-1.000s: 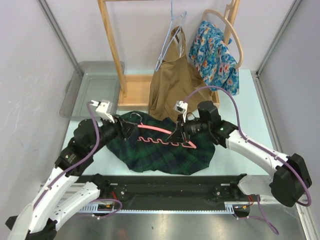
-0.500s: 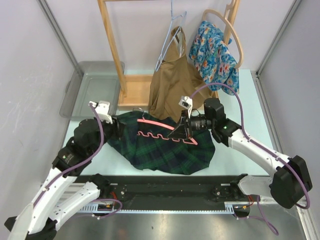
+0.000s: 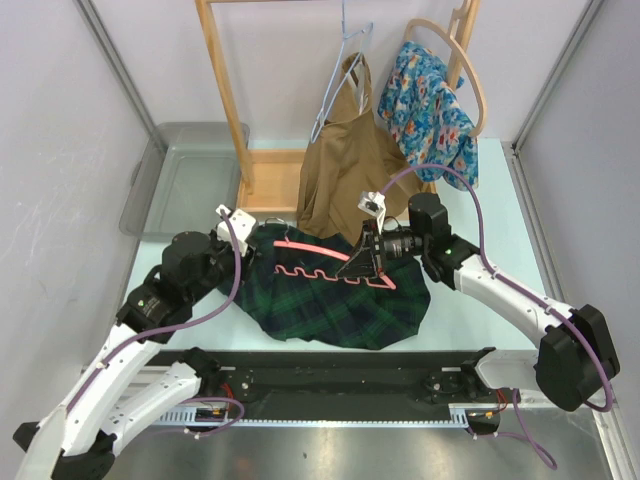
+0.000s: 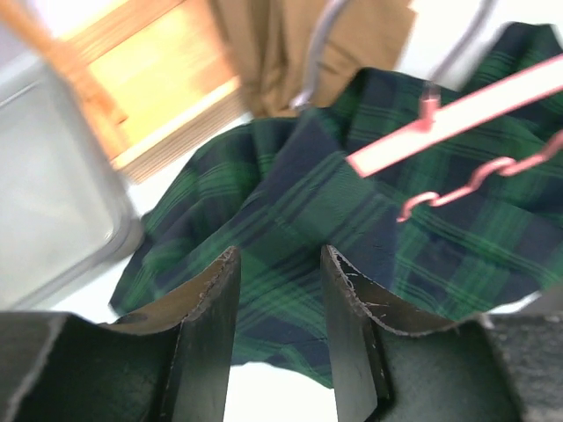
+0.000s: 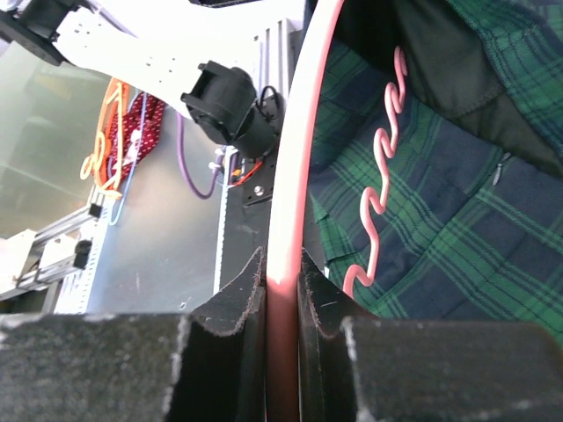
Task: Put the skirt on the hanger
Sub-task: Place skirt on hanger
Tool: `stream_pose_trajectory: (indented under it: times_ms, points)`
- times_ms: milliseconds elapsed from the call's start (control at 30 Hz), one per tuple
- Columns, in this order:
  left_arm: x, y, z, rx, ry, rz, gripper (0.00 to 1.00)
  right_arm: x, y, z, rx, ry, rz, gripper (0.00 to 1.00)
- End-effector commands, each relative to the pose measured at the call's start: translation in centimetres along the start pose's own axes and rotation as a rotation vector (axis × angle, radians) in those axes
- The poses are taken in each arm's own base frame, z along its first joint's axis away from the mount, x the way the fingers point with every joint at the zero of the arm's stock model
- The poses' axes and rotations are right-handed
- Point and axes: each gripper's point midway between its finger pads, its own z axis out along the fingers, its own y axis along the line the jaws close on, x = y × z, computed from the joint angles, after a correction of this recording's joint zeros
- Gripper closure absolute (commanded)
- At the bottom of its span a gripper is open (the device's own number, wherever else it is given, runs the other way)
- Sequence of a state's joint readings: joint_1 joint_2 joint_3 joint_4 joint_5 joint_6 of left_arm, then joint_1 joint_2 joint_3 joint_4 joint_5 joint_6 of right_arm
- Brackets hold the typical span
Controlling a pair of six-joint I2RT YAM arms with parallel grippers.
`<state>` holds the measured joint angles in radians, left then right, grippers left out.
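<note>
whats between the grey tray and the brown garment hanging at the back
The wooden rack: its left post and base stand between the tray and the brown garment, clearest in the top view.

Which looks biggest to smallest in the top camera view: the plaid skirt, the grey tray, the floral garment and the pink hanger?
Largest: plaid skirt.
Next: grey tray and floral garment, which look about alike, so unranked.
Smallest: pink hanger.

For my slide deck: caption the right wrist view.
Right gripper shut on pink plastic hanger, lying over a dark green plaid skirt.
</note>
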<state>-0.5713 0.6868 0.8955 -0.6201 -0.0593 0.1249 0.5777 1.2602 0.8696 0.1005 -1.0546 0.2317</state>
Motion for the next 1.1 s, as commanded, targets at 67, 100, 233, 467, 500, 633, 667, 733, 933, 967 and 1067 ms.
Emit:
stream_pose_trajectory:
  times_ms: [67, 100, 233, 467, 500, 633, 667, 733, 933, 967, 1067]
  points:
    - [-0.4, -3.6, 0.9, 0.272, -0.003, 0.076, 0.56, -1.9, 2.4, -0.3, -0.130, -0.028, -0.133, 1.00]
    - [0.0, -3.8, 1.0, 0.284, 0.017, 0.078, 0.56, -1.7, 2.7, -0.4, -0.143, -0.017, -0.129, 1.00]
    - [0.7, -4.1, 1.5, 0.314, 0.040, 0.095, 0.56, -1.1, 3.4, -0.7, -0.191, 0.013, -0.132, 1.00]
    - [-0.5, -5.8, 1.3, 0.423, -0.005, 0.073, 0.57, -0.6, 4.9, -1.1, -0.284, 0.046, -0.121, 1.00]
    - [-0.5, -6.2, 1.2, 0.451, 0.001, 0.069, 0.57, -0.6, 5.1, -1.1, -0.297, 0.051, -0.118, 1.00]
    - [-1.4, -6.9, 0.4, 0.512, -0.016, 0.087, 0.53, -0.5, 5.8, -1.2, -0.345, 0.062, -0.107, 1.00]
    - [-1.3, -7.0, 0.3, 0.522, -0.010, 0.086, 0.52, -0.5, 6.1, -1.4, -0.366, 0.067, -0.108, 1.00]
    - [-1.0, -7.0, 0.1, 0.524, -0.002, 0.092, 0.50, -0.6, 6.4, -1.5, -0.379, 0.068, -0.111, 1.00]
    - [-0.9, -6.0, -0.3, 0.443, -0.037, 0.088, 0.36, -0.9, 8.1, -2.5, -0.443, 0.085, -0.116, 1.00]
    - [-1.1, -5.6, -0.6, 0.412, -0.052, 0.090, 0.35, -0.9, 8.6, -2.7, -0.461, 0.089, -0.128, 1.00]
    - [-2.0, -3.4, -1.2, 0.274, -0.122, 0.091, 0.34, -0.9, 9.5, -3.3, -0.471, 0.092, -0.133, 1.00]
